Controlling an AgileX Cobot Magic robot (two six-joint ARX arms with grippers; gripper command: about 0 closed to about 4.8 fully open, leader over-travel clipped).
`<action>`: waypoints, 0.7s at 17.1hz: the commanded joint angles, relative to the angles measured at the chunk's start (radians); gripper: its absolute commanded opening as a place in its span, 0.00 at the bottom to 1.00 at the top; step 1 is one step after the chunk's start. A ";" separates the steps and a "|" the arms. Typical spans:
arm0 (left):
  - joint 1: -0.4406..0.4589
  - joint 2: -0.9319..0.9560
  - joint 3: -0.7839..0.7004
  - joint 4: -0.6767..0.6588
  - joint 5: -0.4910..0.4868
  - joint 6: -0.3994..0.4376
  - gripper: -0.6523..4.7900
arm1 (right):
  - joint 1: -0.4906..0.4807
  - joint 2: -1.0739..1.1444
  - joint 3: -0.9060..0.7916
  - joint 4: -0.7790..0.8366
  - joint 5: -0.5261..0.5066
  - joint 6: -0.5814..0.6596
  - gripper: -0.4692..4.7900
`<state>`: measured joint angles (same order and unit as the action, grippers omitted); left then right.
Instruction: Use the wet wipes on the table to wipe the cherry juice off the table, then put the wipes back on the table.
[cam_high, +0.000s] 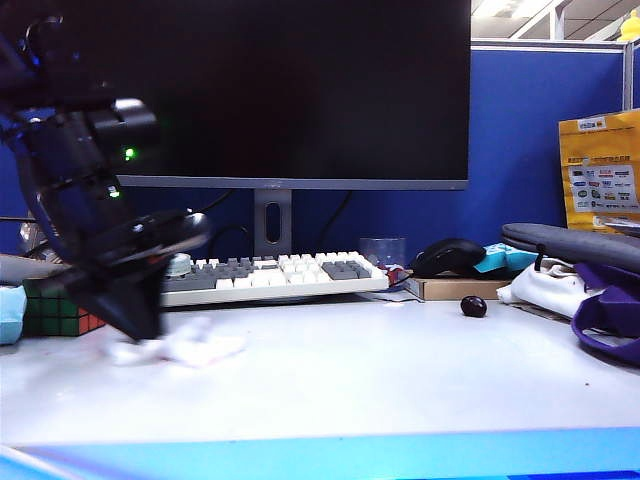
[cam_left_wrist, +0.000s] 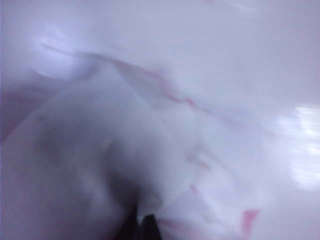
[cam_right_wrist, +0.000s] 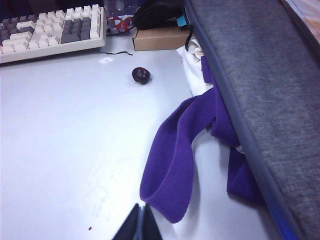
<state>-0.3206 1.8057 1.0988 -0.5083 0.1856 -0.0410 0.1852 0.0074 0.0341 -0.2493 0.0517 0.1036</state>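
A white table (cam_high: 400, 370) with a light blue front edge is seen in an office cubicle, with a large dark monitor (cam_high: 290, 90) and blue partition walls behind it. A white and grey keyboard (cam_high: 270, 275) lies under the monitor, and a dark glossy cherry (cam_high: 473, 306) rests on the table to its right, near a white fabric bundle with purple straps (cam_high: 600, 300) and a grey case (cam_high: 575, 243). A Rubik's cube (cam_high: 55, 305) is seen at the far left. The left gripper (cam_high: 125, 310) is lowered onto the left part of the table, blurred, with its jaws clenched on the wet wipes (cam_high: 185, 348), which are pressed flat against the surface beneath it. In the left wrist view the wrinkled white wet wipes (cam_left_wrist: 125, 150) cover the lower left and middle of the picture, marked with pink smears of cherry juice (cam_left_wrist: 249, 218). The right gripper (cam_right_wrist: 141, 225) is seen only in the right wrist view, its tips closed together and holding nothing, above the table beside a purple strap (cam_right_wrist: 175, 155).
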 joint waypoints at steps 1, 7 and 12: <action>0.012 0.021 -0.017 -0.177 -0.413 0.094 0.11 | 0.000 0.000 -0.002 0.008 -0.002 -0.002 0.09; 0.012 0.021 -0.017 -0.186 0.217 0.085 0.11 | 0.000 0.000 -0.002 0.008 -0.002 -0.002 0.09; 0.012 0.021 -0.005 0.064 0.123 -0.102 0.11 | 0.000 0.000 -0.002 0.008 -0.002 -0.002 0.09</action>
<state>-0.3115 1.8233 1.0840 -0.4908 0.4332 -0.1078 0.1848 0.0074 0.0341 -0.2493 0.0513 0.1036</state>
